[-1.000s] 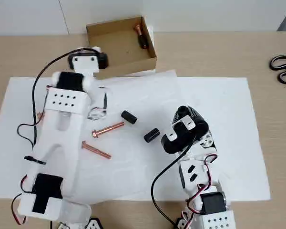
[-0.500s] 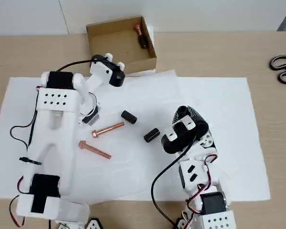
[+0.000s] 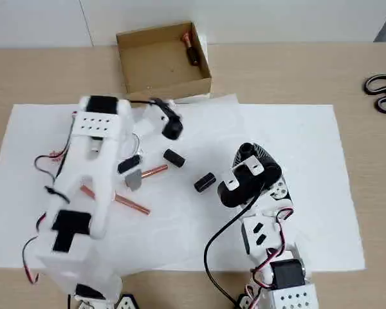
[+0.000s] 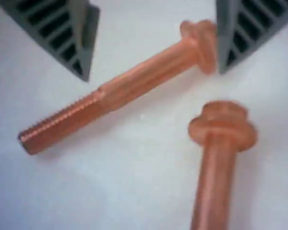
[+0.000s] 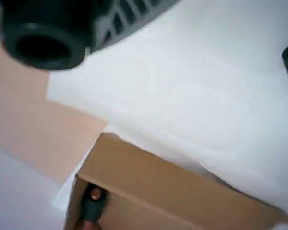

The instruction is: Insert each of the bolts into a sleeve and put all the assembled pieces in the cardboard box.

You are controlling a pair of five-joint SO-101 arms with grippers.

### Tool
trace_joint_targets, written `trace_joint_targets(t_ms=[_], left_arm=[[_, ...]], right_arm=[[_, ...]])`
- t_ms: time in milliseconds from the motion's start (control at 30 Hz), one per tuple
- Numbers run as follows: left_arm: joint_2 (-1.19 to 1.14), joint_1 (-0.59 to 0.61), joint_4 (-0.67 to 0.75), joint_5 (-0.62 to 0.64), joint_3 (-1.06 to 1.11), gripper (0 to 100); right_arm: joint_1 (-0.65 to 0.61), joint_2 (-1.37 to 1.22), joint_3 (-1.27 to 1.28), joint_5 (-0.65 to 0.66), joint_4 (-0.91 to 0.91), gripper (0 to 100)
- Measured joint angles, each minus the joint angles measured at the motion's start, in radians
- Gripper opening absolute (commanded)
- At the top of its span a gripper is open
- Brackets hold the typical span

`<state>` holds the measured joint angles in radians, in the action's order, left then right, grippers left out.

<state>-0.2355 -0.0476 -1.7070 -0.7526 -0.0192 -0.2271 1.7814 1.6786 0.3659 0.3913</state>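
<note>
The left gripper (image 4: 152, 69) hangs open low over the white paper (image 3: 296, 129), its fingers (image 4: 77, 43) straddling the head end of a copper bolt (image 4: 134, 84). A second bolt (image 4: 221, 158) lies just beside it. The right gripper (image 3: 248, 156) is clamped on a black sleeve (image 5: 43, 43). A loose sleeve (image 3: 174, 157) lies near the bolts, and another loose sleeve (image 3: 205, 182) lies near the right gripper. Beyond the paper, the cardboard box (image 3: 154, 61) holds one assembled piece (image 3: 190, 49) in a far corner.

White paper sheet (image 3: 296, 141) across tan worktop (image 3: 276, 71) centre. Black-handled scissors (image 3: 381, 92) at 2 o'clock, off sheet. Pale band (image 3: 276, 19) at 12, possibly wall.
</note>
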Motion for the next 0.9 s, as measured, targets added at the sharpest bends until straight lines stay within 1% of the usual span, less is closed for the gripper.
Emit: trace_joint_targets(t_ms=[300, 433, 600, 767, 833, 900], left_arm=[[-0.014, -0.025, 0.083, -0.006, 0.000, 17], [-0.058, -0.028, 0.121, -0.006, 0.000, 17], [-0.146, -0.028, 0.130, -0.006, -0.003, 17], [-0.186, -0.028, 0.132, -0.006, -0.063, 17], [-0.196, -0.028, 0.126, -0.006, -0.068, 15], [-0.213, -0.028, 0.123, -0.006, -0.068, 11]], right_arm=[[0.000, 0.000, 0.000, 0.000, 0.000, 0.3], [0.000, 0.000, 0.000, 0.000, 0.000, 0.3], [0.000, 0.000, 0.000, 0.000, 0.000, 0.3], [0.000, 0.000, 0.000, 0.000, 0.000, 0.3], [0.000, 0.000, 0.000, 0.000, 0.000, 0.3], [0.000, 0.000, 0.000, 0.000, 0.000, 0.3]])
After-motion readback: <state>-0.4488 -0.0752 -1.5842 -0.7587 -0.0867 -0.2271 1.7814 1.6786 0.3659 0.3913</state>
